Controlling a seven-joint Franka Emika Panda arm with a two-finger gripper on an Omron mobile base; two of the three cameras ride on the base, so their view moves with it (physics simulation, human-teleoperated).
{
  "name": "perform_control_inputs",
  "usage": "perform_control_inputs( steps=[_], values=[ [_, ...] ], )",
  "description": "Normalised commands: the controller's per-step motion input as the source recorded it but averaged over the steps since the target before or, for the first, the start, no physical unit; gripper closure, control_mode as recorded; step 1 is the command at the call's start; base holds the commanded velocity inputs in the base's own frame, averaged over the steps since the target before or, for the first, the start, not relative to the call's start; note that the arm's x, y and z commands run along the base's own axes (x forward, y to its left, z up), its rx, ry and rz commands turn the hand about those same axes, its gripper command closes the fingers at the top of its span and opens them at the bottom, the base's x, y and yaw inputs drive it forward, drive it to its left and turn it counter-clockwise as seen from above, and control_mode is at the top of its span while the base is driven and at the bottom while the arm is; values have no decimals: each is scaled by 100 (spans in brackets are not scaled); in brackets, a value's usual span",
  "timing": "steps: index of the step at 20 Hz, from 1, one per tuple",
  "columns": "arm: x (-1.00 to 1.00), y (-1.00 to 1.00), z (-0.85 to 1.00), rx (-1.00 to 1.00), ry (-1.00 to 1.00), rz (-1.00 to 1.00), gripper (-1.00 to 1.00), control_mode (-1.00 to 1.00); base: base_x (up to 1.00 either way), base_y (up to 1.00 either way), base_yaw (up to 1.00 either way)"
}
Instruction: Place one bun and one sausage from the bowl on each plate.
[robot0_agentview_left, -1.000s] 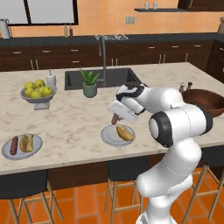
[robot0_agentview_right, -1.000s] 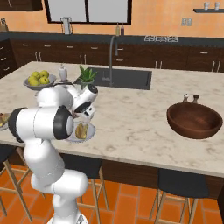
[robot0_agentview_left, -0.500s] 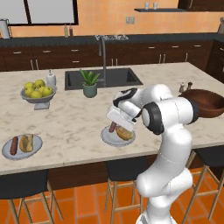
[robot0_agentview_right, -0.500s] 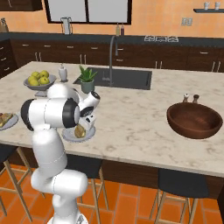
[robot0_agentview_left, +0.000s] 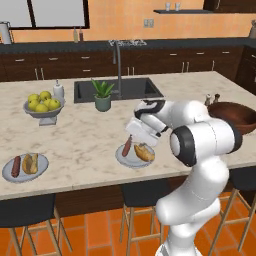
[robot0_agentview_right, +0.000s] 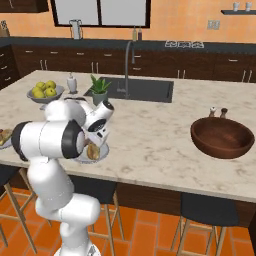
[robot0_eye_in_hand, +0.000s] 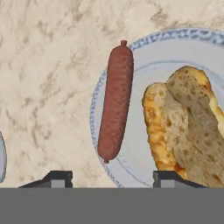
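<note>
Two dark fingertips of the pincer (robot0_eye_in_hand: 112, 177) stand apart with nothing between them, just above a plate (robot0_eye_in_hand: 144, 48). Ahead of the gap between its tips a sausage (robot0_eye_in_hand: 115, 101) lies across the plate's rim; a bun (robot0_eye_in_hand: 186, 124) lies ahead of its right tip. The bowl (robot0_agentview_left: 234, 116) sits well off to the pincer's right on the tabletop (robot0_agentview_left: 80, 135).

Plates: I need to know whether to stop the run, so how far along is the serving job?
Done: the far plate holds a bun and a sausage. The near plate has its bun and a sausage lying across its rim. In hand: nothing; the gripper is open. The bowl looks empty, so little seems left.
</note>
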Motion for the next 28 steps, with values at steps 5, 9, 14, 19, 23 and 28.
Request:
perform_control_inputs(
  steps=[5,9,14,19,23,28],
  values=[
    [-77,0,100,-6,-22,0,-100,-100,0,0,0],
    [-94,-4,100,-14,-18,0,-100,-100,0,0,0],
    [-67,-15,100,-3,-9,0,-100,-100,0,0,0],
    [-18,-15,74,0,1,0,-100,-100,0,0,0],
    [-4,-25,29,2,2,0,-100,-100,0,0,0],
    [-80,-36,33,4,-18,0,-100,-100,0,0,0]
  ],
)
